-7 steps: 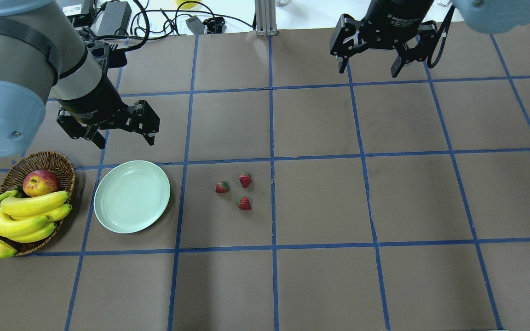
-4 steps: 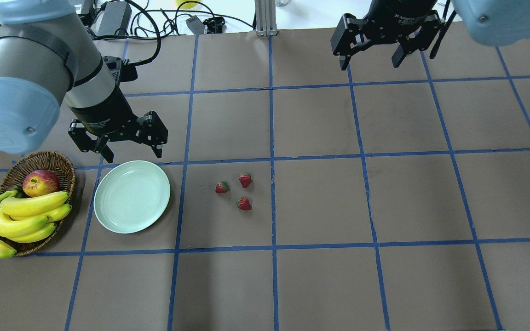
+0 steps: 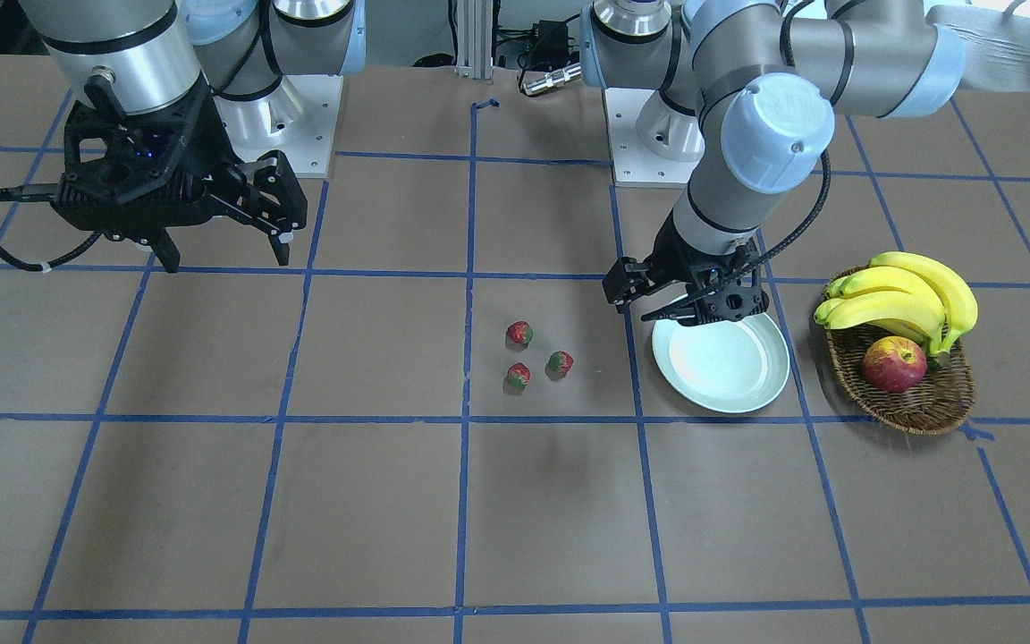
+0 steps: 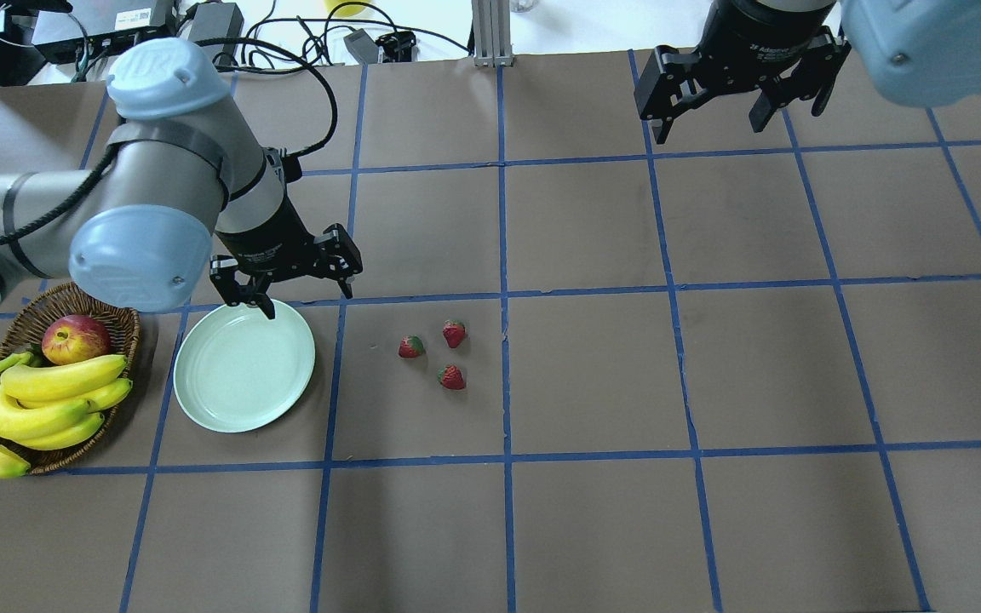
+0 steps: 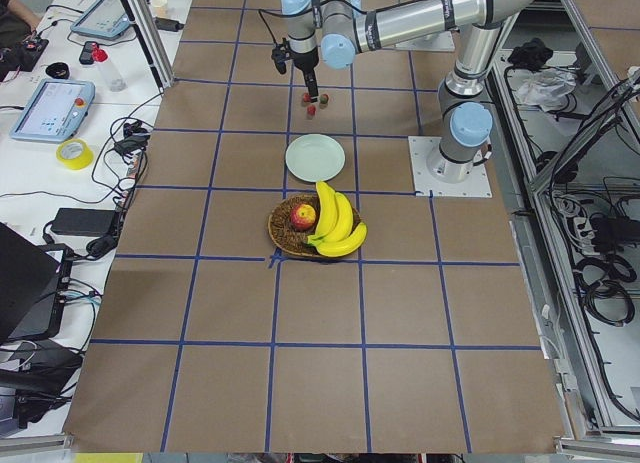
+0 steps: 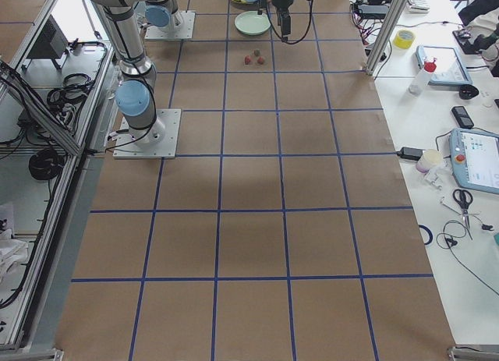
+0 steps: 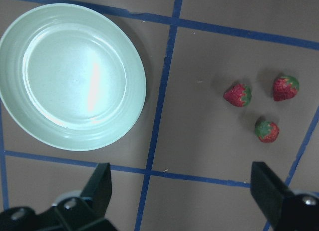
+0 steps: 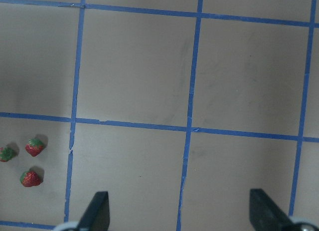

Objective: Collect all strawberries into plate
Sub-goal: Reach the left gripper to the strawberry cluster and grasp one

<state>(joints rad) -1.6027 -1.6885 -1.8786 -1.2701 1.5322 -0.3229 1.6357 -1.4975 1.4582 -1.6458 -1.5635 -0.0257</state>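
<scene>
1. While the left arm is swinging in, nothing on the robot's side of the table is shifting. The plate (image 4: 243, 387) is sitting just where it was a second ago, bare, beside the wicker basket (image 4: 120, 302) that is holding the bananas (image 4: 48, 400) and the apple (image 4: 75, 338).
2. Off the plate's right side, the three strawberries (image 4: 451, 376) are lying in the same loose triangle on the brown table (image 4: 593, 375). They are sitting near one another but not touching, with a blue tape line running between them and the plate. None is being collected yet.
3. A little farther out, the left gripper (image 4: 306, 302) is doing the moving. A second ago it was hanging well beyond the plate's far-left side; now it is hovering at the far rim, one fingertip overlapping that rim in the overhead view. Its jaws are standing wide apart and gripping nothing, and its wrist camera is taking in the plate and all three berries at once.
4. Farthest off, the right gripper (image 4: 712, 129) is holding nearly still, likewise spread wide and empty, well apart from the fruit.
5. Judging from this, the left arm is taking on the first pick while the right is keeping clear. The task is only beginning, with a sideways reach to the nearest berry and a descent probably coming next.
</scene>
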